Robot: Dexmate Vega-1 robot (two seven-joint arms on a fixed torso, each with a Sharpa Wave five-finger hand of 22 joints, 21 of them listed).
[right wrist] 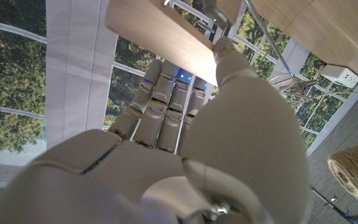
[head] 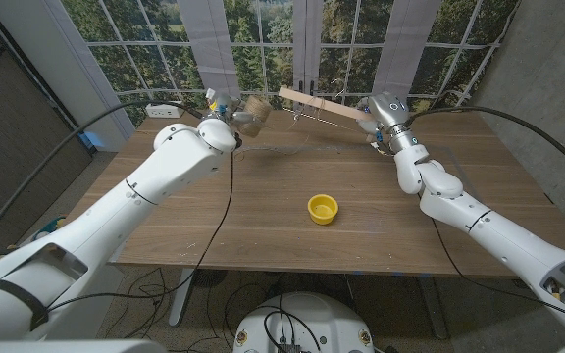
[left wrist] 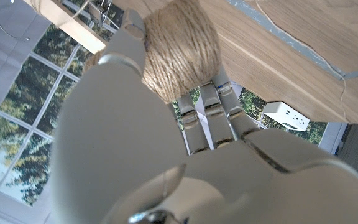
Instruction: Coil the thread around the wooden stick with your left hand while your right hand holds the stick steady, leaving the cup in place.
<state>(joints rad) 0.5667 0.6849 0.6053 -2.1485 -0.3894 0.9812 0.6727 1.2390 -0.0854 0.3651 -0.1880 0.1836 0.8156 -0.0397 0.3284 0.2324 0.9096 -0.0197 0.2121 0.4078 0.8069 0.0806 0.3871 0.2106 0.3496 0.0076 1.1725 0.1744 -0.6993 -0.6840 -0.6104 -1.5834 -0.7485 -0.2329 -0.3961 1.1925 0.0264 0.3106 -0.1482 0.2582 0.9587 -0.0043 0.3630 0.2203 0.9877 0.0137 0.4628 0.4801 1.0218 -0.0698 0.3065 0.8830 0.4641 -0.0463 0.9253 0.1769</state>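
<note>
Fingers (left wrist: 204,109) of the left hand (head: 226,120) are gripping a round ball of beige jute thread (head: 253,115), holding it above the far left part of the brown wooden surface (head: 263,211). Right hand (head: 385,116) fingers (right wrist: 157,102) are gripping a long pale wooden stick (head: 322,104), keeping it raised and slightly tilted over the far edge; thin thread is hanging from it near the hand. Small yellow round cup (head: 323,209) is sitting mid-surface, well apart from both hands. White power strip (head: 164,111) is lying at far left. No readable writing.
</note>
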